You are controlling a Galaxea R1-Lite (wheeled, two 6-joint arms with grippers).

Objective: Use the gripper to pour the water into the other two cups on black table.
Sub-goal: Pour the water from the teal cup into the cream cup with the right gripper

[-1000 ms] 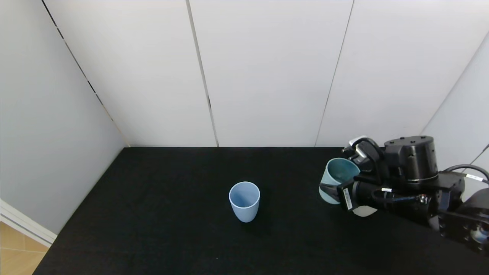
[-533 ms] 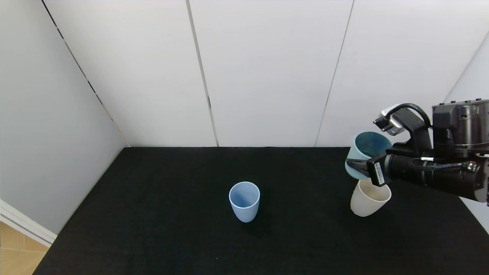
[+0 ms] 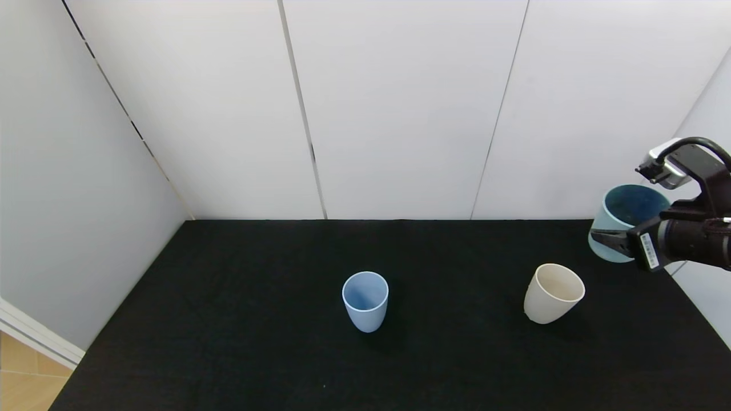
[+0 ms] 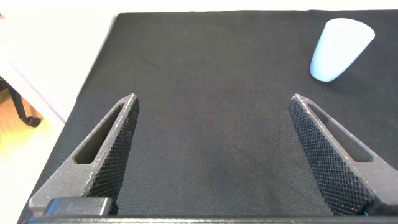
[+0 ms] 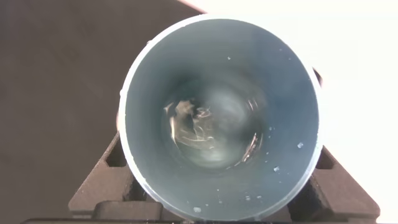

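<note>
My right gripper (image 3: 619,237) is shut on the teal-green cup (image 3: 625,220) and holds it in the air at the far right, above the black table (image 3: 257,342). The cup leans slightly right. In the right wrist view the teal-green cup (image 5: 221,112) fills the frame, with a little water (image 5: 205,134) glinting at its bottom and droplets on its wall. The cream-beige cup (image 3: 553,294) stands upright on the table, below and left of the held cup. The light blue cup (image 3: 365,299) stands upright mid-table. My left gripper (image 4: 214,99) is open over bare table.
White panel walls (image 3: 400,114) close the table at the back and on both sides; the right wall is close behind the held cup. The left wrist view shows the light blue cup (image 4: 341,46) farther off and the table's edge with wooden floor (image 4: 12,118).
My right gripper has carried the teal-green cup up and to the right, away from the cream-beige cup, which now shows in full. Both cups on the table stayed put.
</note>
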